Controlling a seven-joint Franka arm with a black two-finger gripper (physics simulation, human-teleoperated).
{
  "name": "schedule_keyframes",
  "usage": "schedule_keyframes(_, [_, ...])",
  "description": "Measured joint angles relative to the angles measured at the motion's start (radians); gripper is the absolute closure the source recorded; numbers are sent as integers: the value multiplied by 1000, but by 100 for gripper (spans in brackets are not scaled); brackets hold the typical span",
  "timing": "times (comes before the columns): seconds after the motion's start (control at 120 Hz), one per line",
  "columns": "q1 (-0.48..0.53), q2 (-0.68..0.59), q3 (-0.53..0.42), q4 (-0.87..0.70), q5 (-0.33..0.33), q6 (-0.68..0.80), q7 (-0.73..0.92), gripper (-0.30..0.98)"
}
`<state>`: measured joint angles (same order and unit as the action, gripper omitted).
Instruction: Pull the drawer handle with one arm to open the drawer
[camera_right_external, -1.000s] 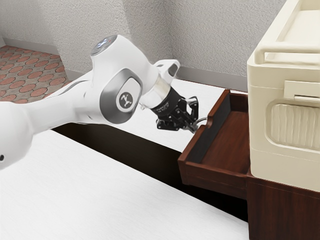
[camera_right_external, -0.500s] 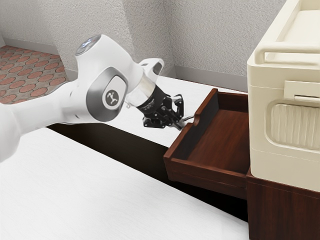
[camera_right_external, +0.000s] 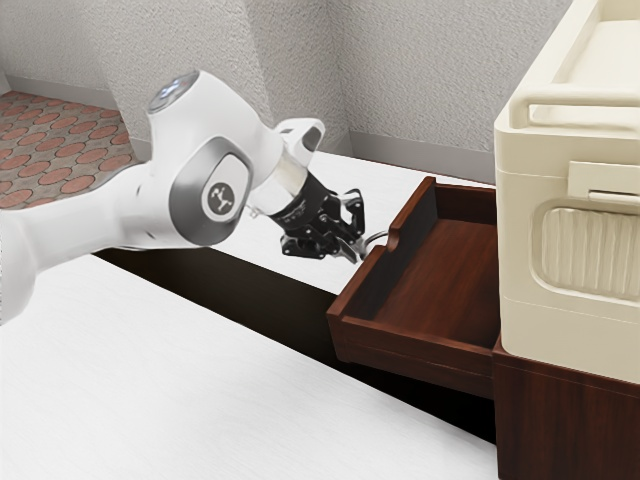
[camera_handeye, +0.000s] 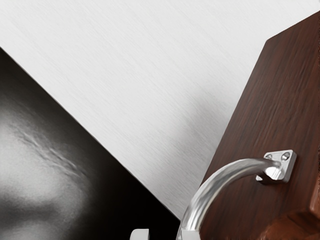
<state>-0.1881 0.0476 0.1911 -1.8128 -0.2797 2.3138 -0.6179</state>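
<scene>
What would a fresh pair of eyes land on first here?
Probably the dark-red wooden drawer, standing out from its cabinet toward the exterior view's left. Next, the big cream case on top of that cabinet, at the exterior view's right. Then the shiny curved handle on the drawer's front, right by my open gripper.

A dark-brown wooden cabinet (camera_right_external: 565, 425) carries a boxy cream container (camera_right_external: 520, 250). A long black strip (camera_right_external: 250, 292) divides the flat white tabletop (camera_right_external: 150, 380).
</scene>
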Motion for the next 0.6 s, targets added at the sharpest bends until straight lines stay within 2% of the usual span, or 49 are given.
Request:
schedule_keyframes(0.25, [2, -4, -6, -5, 0, 26, -1, 49])
schedule_keyframes(0.383, [3, -56, -4, -25, 0, 23, -1, 39])
schedule_keyframes(0.433, [7, -63, -4, 35, 6, -30, -1, 32])
schedule_keyframes(0.483, [20, -20, -6, 180, 36, -128, -2, 25])
schedule_keyframes(0.533, [33, 51, -10, 314, 87, -224, -1, 20])
schedule_keyframes(0.6, [17, 99, -17, 382, 141, -327, -1, 15])
